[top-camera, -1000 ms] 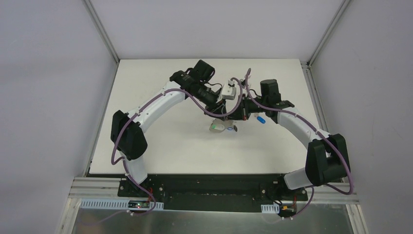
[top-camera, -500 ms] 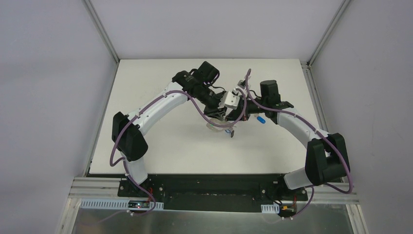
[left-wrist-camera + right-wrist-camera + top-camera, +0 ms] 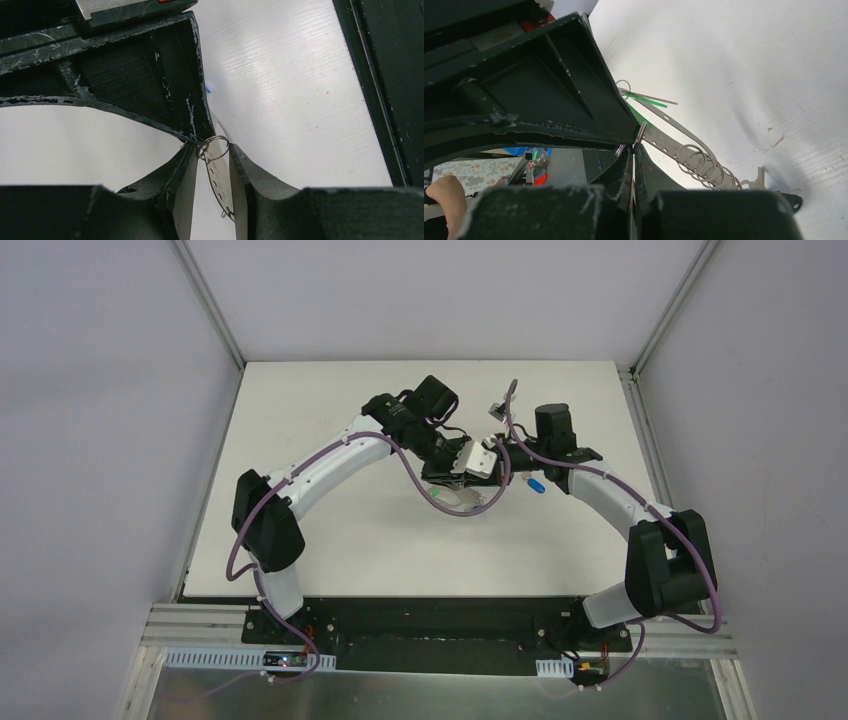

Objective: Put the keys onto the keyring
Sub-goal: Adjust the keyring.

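The keyring [image 3: 684, 135], a pale grey strap with punched holes and a row of small metal rings [image 3: 704, 162], hangs above the white table [image 3: 330, 530] between both arms. My right gripper [image 3: 633, 145] is shut, its tips pinching one small ring [image 3: 214, 147] of the keyring. My left gripper [image 3: 212, 150] meets it tip to tip. Its jaws stand apart, with that ring and the strap [image 3: 220, 175] in the gap. A green key head [image 3: 640, 116] shows beside the strap, partly hidden. The blue key [image 3: 536, 484] lies on the table by the right arm.
The keyring's black tag [image 3: 791, 200] sits at the end of the row of rings, with a toothed metal piece [image 3: 762, 175] beside it. The table's black near edge [image 3: 380, 90] runs close on the right in the left wrist view.
My left gripper has swung right and down over the keyring to meet the right gripper, and its jaws have widened. The right arm and the blue key have stayed put.
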